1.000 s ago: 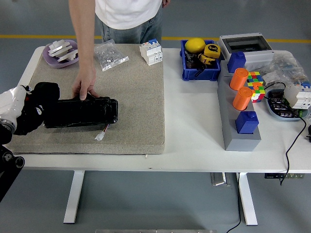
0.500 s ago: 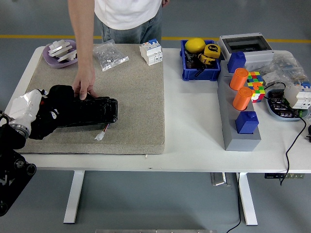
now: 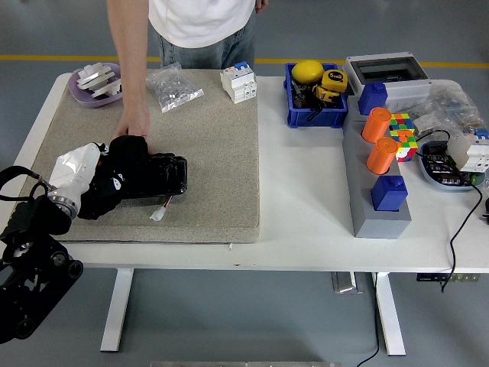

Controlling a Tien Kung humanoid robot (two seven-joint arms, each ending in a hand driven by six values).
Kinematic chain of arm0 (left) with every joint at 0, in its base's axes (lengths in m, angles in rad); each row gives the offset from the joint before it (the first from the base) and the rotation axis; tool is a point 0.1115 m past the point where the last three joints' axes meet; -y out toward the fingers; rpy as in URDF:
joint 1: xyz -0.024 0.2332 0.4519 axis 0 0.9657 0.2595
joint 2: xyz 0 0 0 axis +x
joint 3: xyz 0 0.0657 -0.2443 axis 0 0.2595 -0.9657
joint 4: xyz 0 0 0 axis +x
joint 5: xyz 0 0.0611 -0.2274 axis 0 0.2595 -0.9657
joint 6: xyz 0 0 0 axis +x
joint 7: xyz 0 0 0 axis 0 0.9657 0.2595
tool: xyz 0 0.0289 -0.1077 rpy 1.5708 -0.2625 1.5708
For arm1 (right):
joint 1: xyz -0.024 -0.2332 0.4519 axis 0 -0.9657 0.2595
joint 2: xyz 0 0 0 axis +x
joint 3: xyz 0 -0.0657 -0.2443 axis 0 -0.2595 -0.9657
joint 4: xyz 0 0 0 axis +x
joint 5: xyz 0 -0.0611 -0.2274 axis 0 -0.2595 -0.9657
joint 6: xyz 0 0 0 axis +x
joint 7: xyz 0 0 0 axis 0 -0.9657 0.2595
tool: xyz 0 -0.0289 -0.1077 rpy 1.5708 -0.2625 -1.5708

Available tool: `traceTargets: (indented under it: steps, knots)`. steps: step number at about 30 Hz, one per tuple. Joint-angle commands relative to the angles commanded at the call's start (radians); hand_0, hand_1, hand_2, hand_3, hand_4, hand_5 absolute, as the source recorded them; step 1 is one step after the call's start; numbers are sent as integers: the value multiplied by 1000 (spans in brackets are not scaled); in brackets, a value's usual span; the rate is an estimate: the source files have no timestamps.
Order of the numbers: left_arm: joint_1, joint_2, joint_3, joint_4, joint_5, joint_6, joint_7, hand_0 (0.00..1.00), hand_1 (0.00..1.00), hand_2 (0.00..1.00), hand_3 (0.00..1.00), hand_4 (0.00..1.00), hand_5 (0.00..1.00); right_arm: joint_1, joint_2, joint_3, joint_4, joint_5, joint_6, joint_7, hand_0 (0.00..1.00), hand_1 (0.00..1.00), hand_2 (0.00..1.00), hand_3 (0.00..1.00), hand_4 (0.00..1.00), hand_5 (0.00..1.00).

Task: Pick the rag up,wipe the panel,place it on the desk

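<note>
While the left hand [image 3: 122,172] is pressing down on the black panel [image 3: 153,177], it's looking like we're in the middle of the wiping step. The fingers are curled over a dark wad that I'm taking to be the rag [image 3: 128,153], though black-on-black makes it really hard to tell where the rag ends and the hand begins, so read that as a guess. The rag is sitting around the panel's middle, right under the palm.

Just at 12 o'clock from the hand, a person's hand [image 3: 135,127] is resting on the panel's far edge, apparently steadying it. The panel is lying flat on the tan mat [image 3: 206,145], with a little white connector [image 3: 157,215] poking out at about 5 o'clock from it. Further out on the mat, at 12 o'clock, there's a clear bag of parts [image 3: 173,86], a purple dish [image 3: 95,82] and a white breaker block [image 3: 238,81].

The right hand isn't showing up anywhere.

Next move, I'd say: drag the rag toward 3 o'clock along the panel's top, keeping pressure even and staying clear of the person's fingers. After that, it's lifting off and dropping the rag on a bare bit of the white counter [image 3: 306,191].
</note>
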Motion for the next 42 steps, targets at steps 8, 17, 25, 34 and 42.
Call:
traceTargets:
  steps: [8, 17, 25, 34, 42]
  knots:
    - [-51, -19, 72, 2, 0, -10, 15, 249, 149, 534, 527, 460, 2, 2, 1, 0, 0, 0, 2, -1, 874, 776, 772, 781, 998, 998]
    - [-99, -29, 152, -7, 7, -12, 28, 249, 150, 533, 527, 463, 2, 5, 1, 1, 1, -1, 5, -2, 874, 776, 772, 781, 998, 998]
    - [-125, -44, 194, -8, 12, -12, 40, 249, 149, 534, 529, 469, 2, 7, 0, -2, 2, 0, 7, -4, 874, 776, 771, 780, 998, 998]
    - [-133, -38, 189, -10, 21, -14, 51, 249, 149, 533, 531, 475, 2, 10, -1, 4, 5, -7, 7, -4, 874, 773, 771, 779, 998, 998]
    - [-105, 0, 154, 1, 27, -16, 51, 249, 150, 532, 531, 476, 2, 6, -2, 21, 12, -26, 8, -5, 875, 774, 770, 780, 998, 998]
